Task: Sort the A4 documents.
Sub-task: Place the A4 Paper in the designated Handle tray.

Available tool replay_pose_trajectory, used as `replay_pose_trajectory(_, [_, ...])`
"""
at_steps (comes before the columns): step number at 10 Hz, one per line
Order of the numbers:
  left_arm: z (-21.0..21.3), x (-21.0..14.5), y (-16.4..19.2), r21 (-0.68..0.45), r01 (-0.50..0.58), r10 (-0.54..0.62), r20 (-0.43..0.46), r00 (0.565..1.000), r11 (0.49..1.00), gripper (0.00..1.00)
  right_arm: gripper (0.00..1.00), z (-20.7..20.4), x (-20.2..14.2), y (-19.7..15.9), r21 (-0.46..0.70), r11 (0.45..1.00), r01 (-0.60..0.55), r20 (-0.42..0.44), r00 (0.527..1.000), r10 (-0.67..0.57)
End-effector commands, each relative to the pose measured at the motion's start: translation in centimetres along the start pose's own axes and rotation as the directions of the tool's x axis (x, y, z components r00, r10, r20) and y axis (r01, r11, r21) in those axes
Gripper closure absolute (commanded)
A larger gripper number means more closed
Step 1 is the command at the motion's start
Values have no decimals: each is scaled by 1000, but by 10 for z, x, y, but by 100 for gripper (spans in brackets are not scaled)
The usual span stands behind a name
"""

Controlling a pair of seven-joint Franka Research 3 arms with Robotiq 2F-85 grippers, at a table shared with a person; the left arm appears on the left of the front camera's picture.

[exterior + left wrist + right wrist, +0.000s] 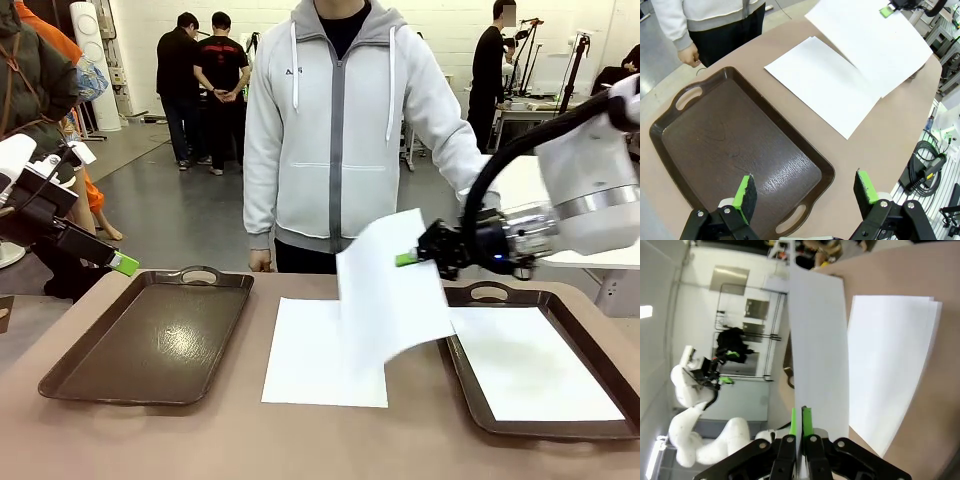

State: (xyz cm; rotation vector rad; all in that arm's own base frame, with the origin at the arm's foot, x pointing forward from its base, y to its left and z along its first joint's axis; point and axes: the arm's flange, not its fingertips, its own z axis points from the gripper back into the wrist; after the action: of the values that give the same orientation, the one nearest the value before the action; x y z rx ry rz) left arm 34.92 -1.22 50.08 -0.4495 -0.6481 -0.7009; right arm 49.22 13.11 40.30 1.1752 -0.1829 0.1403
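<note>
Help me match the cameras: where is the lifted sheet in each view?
Front view: lifted sheet at centre, pinched by the right gripper.
Left wrist view: upper right.
Right wrist view: centre, rising from the fingers.
Shared landmark: the flat paper stack.

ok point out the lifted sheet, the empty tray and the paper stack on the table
lifted sheet (392,295), front view, middle of the sheet
empty tray (150,335), front view, its bare floor
paper stack (300,355), front view, uncovered left part of top sheet
</note>
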Motion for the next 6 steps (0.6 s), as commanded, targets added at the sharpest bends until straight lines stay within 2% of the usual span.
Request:
replay_pose_trajectory(1, [-1, -1, 3, -16, 12, -12, 10, 1000, 1000, 0, 99, 28, 0, -6, -41, 997, 69, 8, 998, -69])
replay_pose_trajectory(2, [-1, -1, 3, -16, 12, -12, 10, 1000, 1000, 0, 99, 40, 5, -12, -65, 994, 84, 4, 996, -84])
replay_pose_trajectory(5, [-1, -1, 3, -16, 12, -12, 10, 1000, 1000, 0, 99, 70, 20, -45, -209, 970, 124, -100, 984, -147])
replay_pose_trajectory(6, [-1, -1, 3, -16, 12, -12, 10, 1000, 1000, 0, 99, 85, 23, -52, -271, 952, 143, -98, 980, -175])
